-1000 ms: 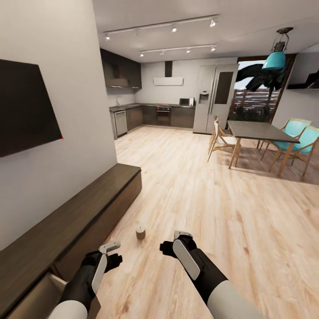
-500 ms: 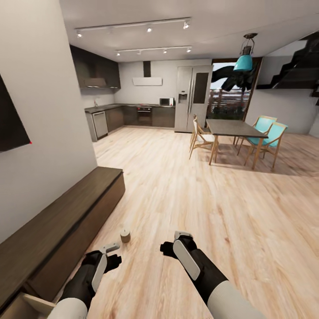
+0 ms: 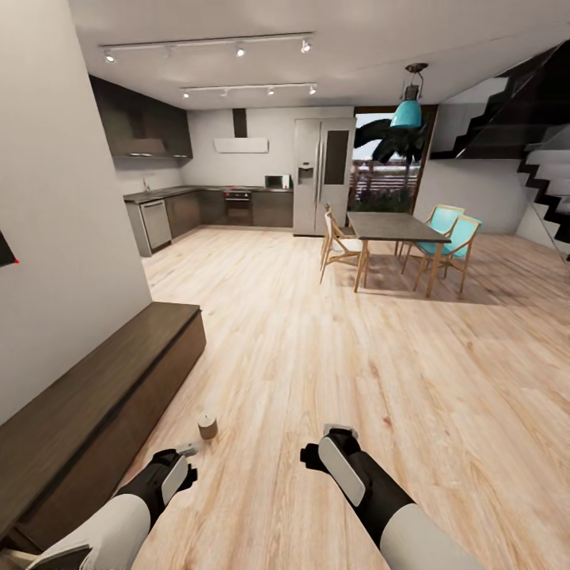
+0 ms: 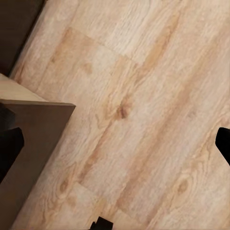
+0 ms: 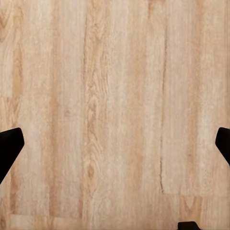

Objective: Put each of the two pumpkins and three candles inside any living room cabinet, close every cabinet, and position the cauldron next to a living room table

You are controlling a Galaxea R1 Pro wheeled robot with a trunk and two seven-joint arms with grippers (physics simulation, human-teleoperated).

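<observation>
one candle on wood floor beside cabinet, left pincer and right pincer spread wide, empty

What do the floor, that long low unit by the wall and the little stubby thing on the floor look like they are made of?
The floor looks like pale matt wood planks, with visible grain and knots. The cabinet looks like dark-brown wood with a flat, dull finish. The candle is dull tan, possibly wax; it is too small to tell.

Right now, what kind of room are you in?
Looks like an open-plan home: a living area with a low cabinet along the wall, a kitchen with a fridge at the far end, and a dining table with chairs. A candle stands on the floor.
</observation>
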